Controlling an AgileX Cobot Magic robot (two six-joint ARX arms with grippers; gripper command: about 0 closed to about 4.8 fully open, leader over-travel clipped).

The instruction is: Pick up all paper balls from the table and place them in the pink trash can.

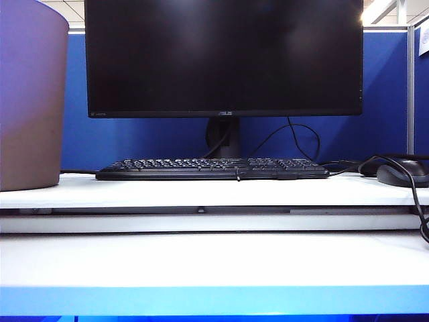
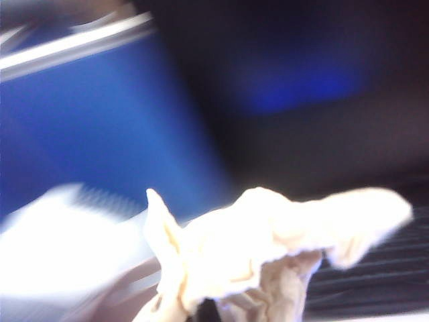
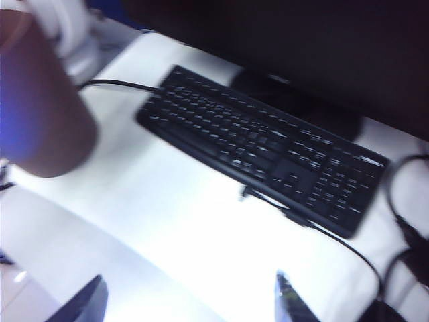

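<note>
Now left hand point(image 2: 208, 312) pinching crumpled cream paper ball point(image 2: 268, 241); right hand point(image 3: 191, 298) spread.

One pink trash can point(image 1: 30, 100) stands on the table point(image 1: 201, 268), left of the one black keyboard point(image 1: 213, 168). One dark monitor point(image 1: 224, 57) rises just behind the keyboard. One dark computer mouse point(image 1: 402, 173) lies to the keyboard's right. One crumpled paper ball point(image 2: 268, 248) shows, only in the blurred left wrist view, with the keyboard's edge behind it. Two gripper fingertips point(image 3: 87, 302) of the right gripper point(image 3: 191, 302) show, well apart.
</note>
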